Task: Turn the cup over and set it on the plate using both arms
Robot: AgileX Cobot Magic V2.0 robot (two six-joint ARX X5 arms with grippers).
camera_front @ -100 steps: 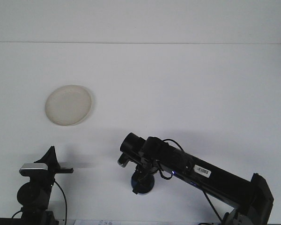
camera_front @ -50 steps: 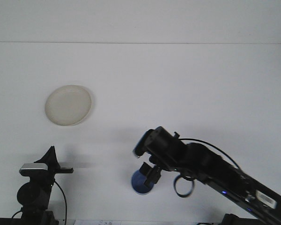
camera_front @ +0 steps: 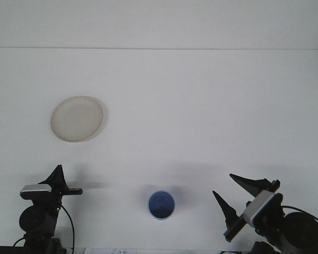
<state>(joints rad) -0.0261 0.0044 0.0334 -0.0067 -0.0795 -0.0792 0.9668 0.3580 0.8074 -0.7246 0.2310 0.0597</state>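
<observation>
Cup upright on the counter, flip judged complete; transfer to the plate pending.

The blue cup [camera_front: 161, 205] was seen standing mouth-up on the white counter [camera_front: 201, 106], well apart from the cream plate [camera_front: 77, 118], which lay up and to the left of it. The right gripper [camera_front: 243, 201] was parked just right of the cup, its fingers spread and empty. The left gripper [camera_front: 58, 182] sat left of the cup; its fingers were closed and empty. A left-arm grasp of the cup was judged to be required next.
</observation>
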